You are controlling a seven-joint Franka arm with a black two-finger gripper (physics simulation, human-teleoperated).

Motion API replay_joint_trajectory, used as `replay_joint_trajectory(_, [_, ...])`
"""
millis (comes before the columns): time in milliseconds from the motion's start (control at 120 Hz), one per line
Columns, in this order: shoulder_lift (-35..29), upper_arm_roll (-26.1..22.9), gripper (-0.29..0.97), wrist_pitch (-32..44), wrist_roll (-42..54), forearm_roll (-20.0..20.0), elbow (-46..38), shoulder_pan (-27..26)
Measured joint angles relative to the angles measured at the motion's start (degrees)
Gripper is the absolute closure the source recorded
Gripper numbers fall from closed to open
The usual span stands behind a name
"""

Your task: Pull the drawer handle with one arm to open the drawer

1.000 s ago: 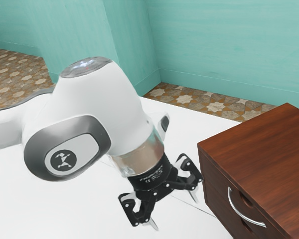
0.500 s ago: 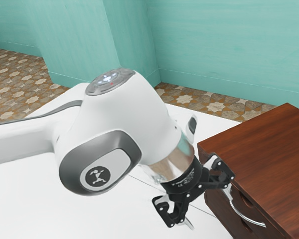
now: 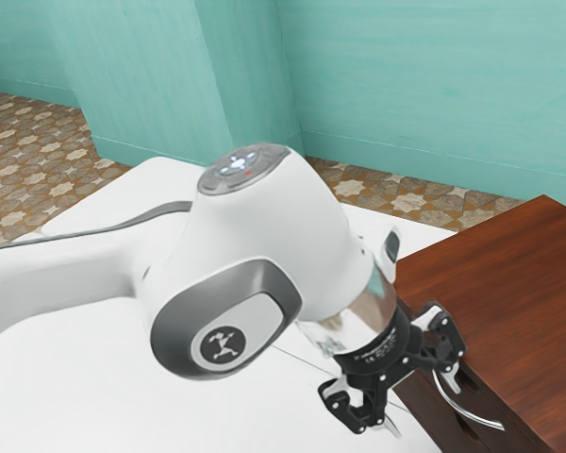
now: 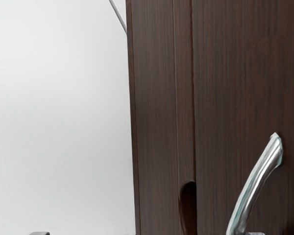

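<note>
Fingers stand spread apart at the front of the dark wooden cabinet. 1 tip sits close to the curved metal drawer handle, above the white bench.

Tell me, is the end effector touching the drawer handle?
Cannot tell. In the exterior view the end effector overlaps the upper end of the drawer handle, hiding any contact or gap; the wrist view cuts off where they would meet.
</note>
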Motion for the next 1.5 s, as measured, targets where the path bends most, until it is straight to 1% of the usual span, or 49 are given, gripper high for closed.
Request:
replay_joint_trajectory(117, [0.5, -0.02, 0.24, 0.2, 0.22, -0.28, -0.01, -0.06])
replay_joint_trajectory(267, [1.06, -0.03, 0.28, 0.79, 0.37, -0.36, -0.07, -0.09])
replay_joint_trajectory(600, [-1.82, 0.01, 0.33, 1.34, 0.66, -0.4, -2.42, -0.8])
replay_joint_trajectory(833, [-4.29, 0.08, 0.46, 1.43, 0.77, -0.05, -5.06, -1.17])
replay_joint_trajectory(958, [-5.67, 0.08, 0.51, 1.45, 0.88, 0.23, -6.52, -1.12])
replay_joint_trajectory(1350, [-10.22, 0.1, 0.55, 1.45, 1.2, 1.79, -10.65, -0.85])
replay_joint_trajectory(1500, [-10.48, 0.09, 0.55, 1.48, 1.26, 1.82, -10.99, -1.14])
